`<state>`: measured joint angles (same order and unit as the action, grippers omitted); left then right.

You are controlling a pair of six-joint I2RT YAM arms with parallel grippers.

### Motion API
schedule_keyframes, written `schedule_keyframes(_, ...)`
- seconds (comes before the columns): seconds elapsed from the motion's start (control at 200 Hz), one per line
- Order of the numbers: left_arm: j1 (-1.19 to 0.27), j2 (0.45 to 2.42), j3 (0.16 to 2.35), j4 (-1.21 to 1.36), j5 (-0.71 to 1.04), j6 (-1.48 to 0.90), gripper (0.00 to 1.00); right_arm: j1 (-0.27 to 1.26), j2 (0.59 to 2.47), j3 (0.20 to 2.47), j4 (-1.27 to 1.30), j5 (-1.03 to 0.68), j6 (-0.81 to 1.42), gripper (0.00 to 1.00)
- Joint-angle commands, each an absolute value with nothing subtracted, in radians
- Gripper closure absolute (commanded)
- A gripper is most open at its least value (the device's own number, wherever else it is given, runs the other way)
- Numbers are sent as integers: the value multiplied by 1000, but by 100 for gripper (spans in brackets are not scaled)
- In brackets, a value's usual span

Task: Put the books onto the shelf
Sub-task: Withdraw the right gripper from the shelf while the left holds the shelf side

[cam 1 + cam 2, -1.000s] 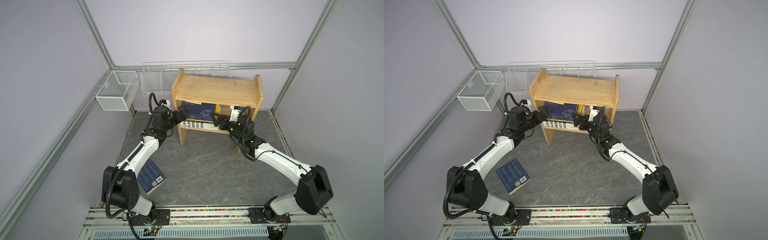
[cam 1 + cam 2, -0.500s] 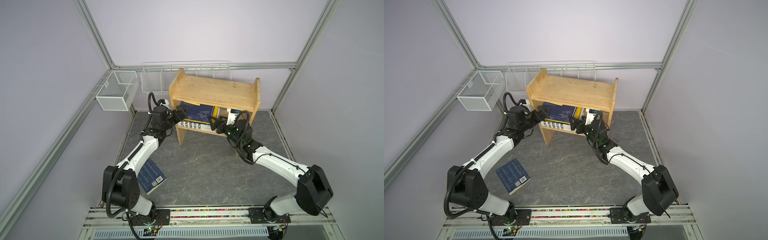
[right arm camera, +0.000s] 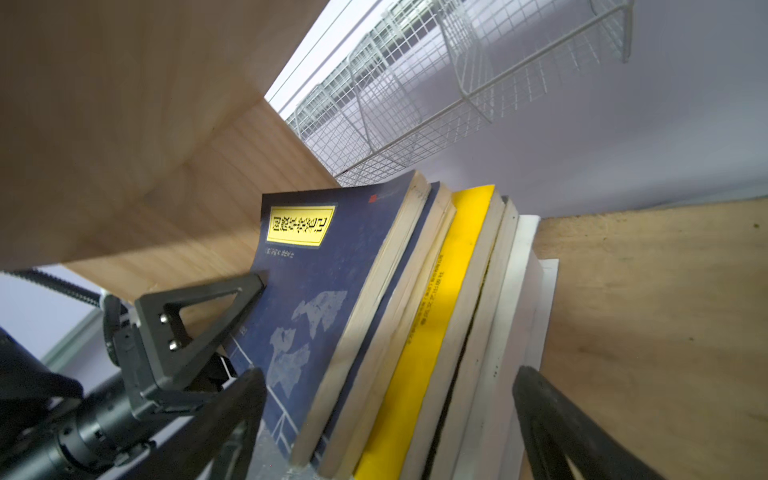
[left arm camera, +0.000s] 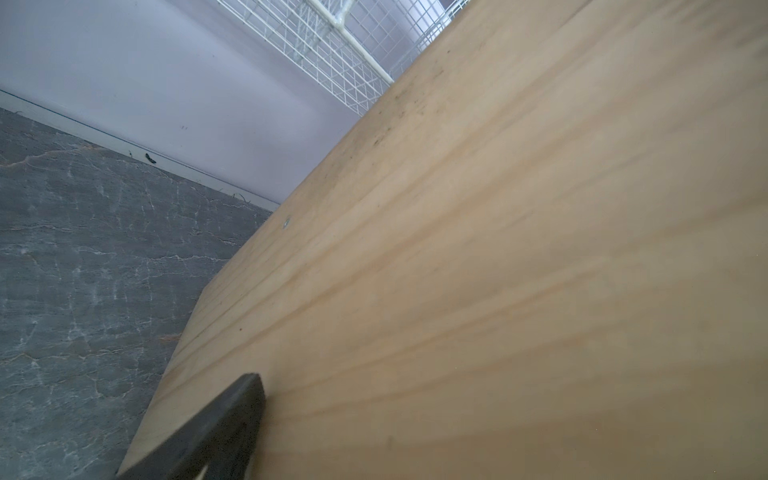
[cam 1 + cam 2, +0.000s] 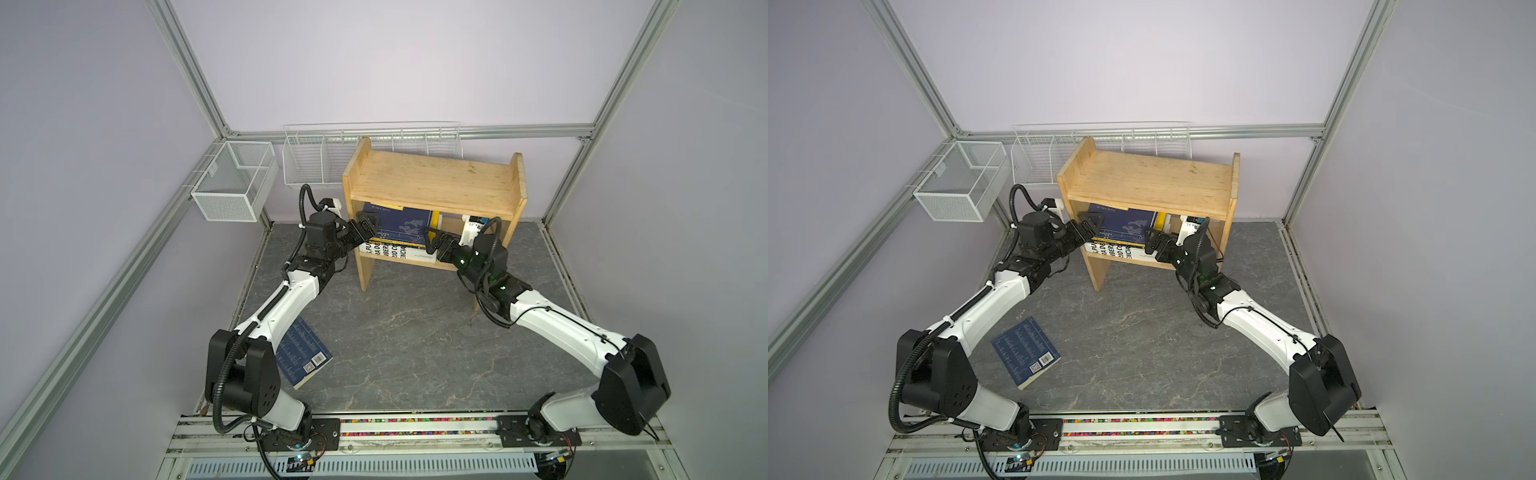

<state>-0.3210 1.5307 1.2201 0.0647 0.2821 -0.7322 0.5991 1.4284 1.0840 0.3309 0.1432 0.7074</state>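
Note:
The pine shelf stands at the back. On its lower tier a stack of books leans: navy on top, yellow below it, thick white at the bottom. Another navy book lies on the floor by the left arm. My left gripper is open astride the shelf's left side panel. One of its fingers rests against the navy cover, the other is outside. My right gripper is open, with its fingers either side of the stack's near edge.
A white mesh basket hangs on the left wall. A long wire basket runs along the back wall behind the shelf. Aluminium frame posts and lilac walls close the cell. The floor is grey stone-patterned.
The shelf rocked slightly to the left and came back. My right gripper stays at the books' edge with its jaws a touch wider. The left arm has hardly moved.

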Motion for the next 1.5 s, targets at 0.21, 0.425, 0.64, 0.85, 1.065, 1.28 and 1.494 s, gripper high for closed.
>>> schedule_keyframes(0.21, -332, 1533, 1235, 76, 334, -736, 2, 571, 1287, 1090, 526, 264, 958, 12)
schedule_keyframes(0.425, -332, 1515, 1225, 88, 339, -735, 2, 546, 1260, 1099, 370, 202, 1178, 12)
schedule_keyframes(0.64, -332, 1467, 1185, 183, 399, -725, 0, 541, 1224, 1104, 307, 91, 1187, 12)
schedule_keyframes(0.85, -333, 1429, 1134, 347, 497, -766, 1, 545, 1188, 1145, 215, -21, 1124, 12)
schedule_keyframes(1.065, -333, 1406, 1108, 428, 544, -791, 1, 535, 1186, 1154, 295, -181, 1187, 12)
schedule_keyframes(1.28, -333, 1374, 1111, 391, 568, -765, 1, 496, 1227, 1280, 215, -489, 1208, 12)
schedule_keyframes(1.494, -332, 1312, 1112, 286, 580, -698, 1, 477, 1248, 1286, 216, -784, 1312, 12)
